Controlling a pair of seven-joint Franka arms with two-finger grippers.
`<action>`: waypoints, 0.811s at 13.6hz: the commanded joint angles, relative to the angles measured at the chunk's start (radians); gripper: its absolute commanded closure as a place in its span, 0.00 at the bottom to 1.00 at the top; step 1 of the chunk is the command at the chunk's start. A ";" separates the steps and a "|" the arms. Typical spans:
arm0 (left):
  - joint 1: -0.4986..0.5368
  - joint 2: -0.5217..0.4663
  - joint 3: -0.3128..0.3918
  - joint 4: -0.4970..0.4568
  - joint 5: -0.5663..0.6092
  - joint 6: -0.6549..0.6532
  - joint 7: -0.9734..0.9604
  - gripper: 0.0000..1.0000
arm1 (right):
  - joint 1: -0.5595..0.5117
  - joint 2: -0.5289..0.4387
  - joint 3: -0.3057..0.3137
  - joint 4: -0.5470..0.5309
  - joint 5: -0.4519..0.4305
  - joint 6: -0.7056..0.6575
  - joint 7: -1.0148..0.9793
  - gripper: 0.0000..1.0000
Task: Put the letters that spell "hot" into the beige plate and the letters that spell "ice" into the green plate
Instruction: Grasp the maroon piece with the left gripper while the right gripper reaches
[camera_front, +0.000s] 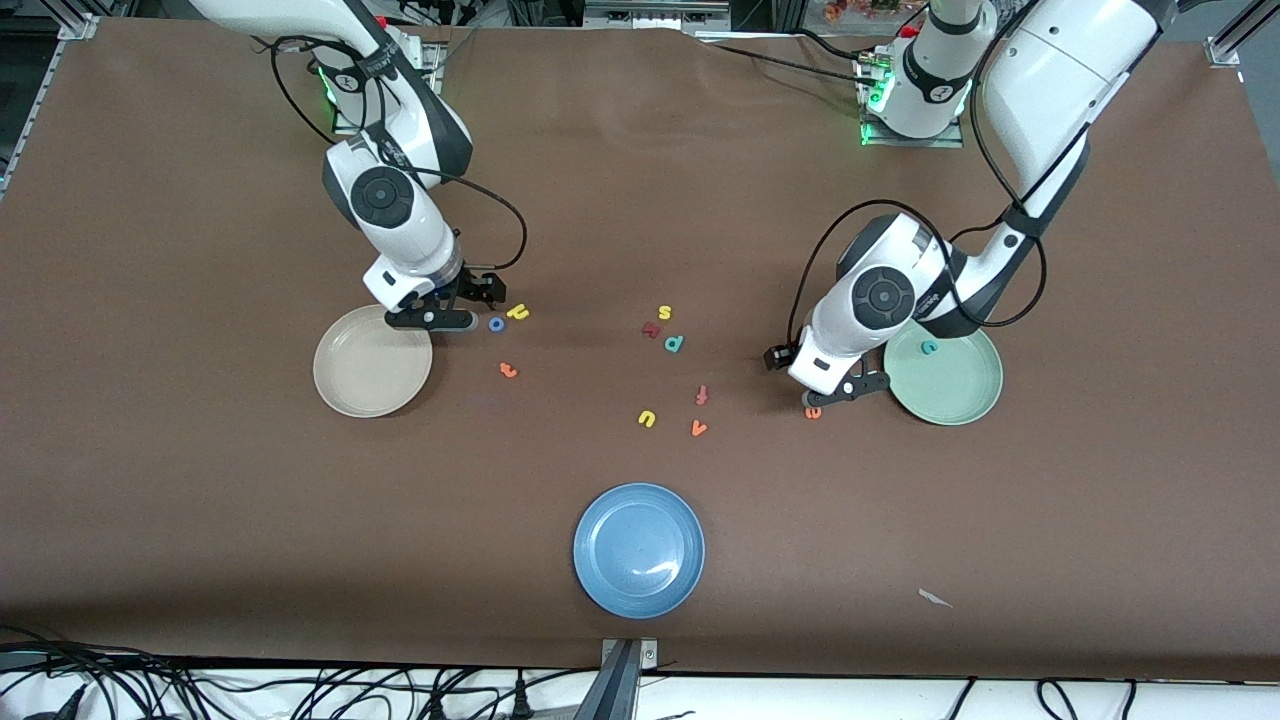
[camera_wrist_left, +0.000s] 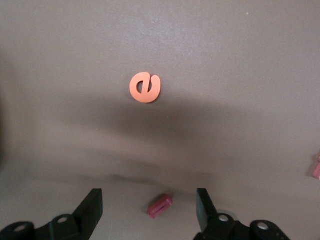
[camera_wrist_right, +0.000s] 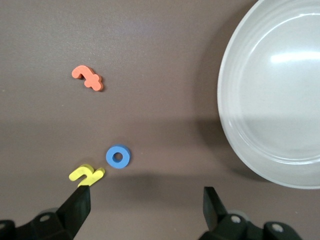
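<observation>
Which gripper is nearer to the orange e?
Left. The left gripper hangs beside the orange e, next to the green plate. The right gripper hangs over the beige plate rim, toward the right arm's end.

Blue o (camera_wrist_right: 118, 156) touches no letter (yellow h (camera_wrist_right: 86, 174) just beside); beige plate (camera_wrist_right: 235, 125) near.

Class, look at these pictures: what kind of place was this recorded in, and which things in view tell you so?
Most likely a robotics lab. Two robot arms are bolted along one edge of a brown-covered table, cables trail off its edge, and the props are staged: small foam letters plus a beige plate, green plate and blue plate.
</observation>
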 joint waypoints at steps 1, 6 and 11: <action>-0.028 0.021 0.003 -0.007 0.092 0.015 -0.001 0.18 | 0.010 0.044 0.009 -0.002 -0.084 0.057 0.092 0.00; -0.050 0.038 0.003 -0.008 0.146 0.013 -0.001 0.31 | 0.027 0.103 0.009 0.007 -0.153 0.107 0.168 0.00; -0.047 0.038 0.003 -0.017 0.147 0.013 0.001 0.33 | 0.029 0.117 0.005 0.021 -0.196 0.112 0.186 0.01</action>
